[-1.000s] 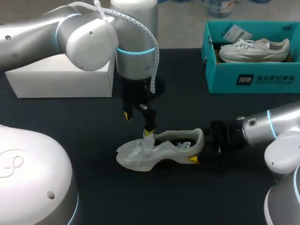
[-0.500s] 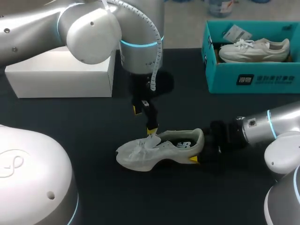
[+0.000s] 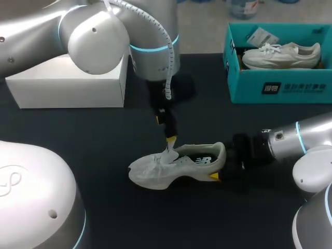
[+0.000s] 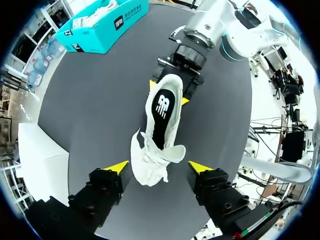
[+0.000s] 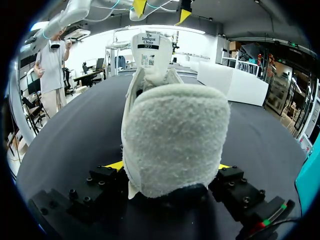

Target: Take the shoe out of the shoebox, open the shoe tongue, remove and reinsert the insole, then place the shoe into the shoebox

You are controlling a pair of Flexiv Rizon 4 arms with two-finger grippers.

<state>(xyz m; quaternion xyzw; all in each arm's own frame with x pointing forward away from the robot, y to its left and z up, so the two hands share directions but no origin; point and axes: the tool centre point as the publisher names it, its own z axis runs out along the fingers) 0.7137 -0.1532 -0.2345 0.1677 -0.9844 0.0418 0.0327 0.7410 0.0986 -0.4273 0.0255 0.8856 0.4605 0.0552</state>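
On the dark worktop (image 3: pixel 104 135), the teal shoebox (image 3: pixel 280 85), a second shoe (image 3: pixel 281 56) inside, stands well off from the pale shoe (image 3: pixel 176 165); the right hand (image 5: pixel 169 165) clamps the pale shoe's heel, the left hand (image 4: pixel 159 166) is closing above its tongue.

Soft, fuzzy cloth on the heel of the shoe (image 5: pixel 175 140), thin cloth near its toe, smooth black insole (image 4: pixel 161 112) inside. Dull black table (image 3: pixel 104 135), not shiny. Smooth blue-green card for the shoebox (image 3: pixel 280 85). Shiny, smooth silver shell on the left arm (image 3: pixel 93 39)
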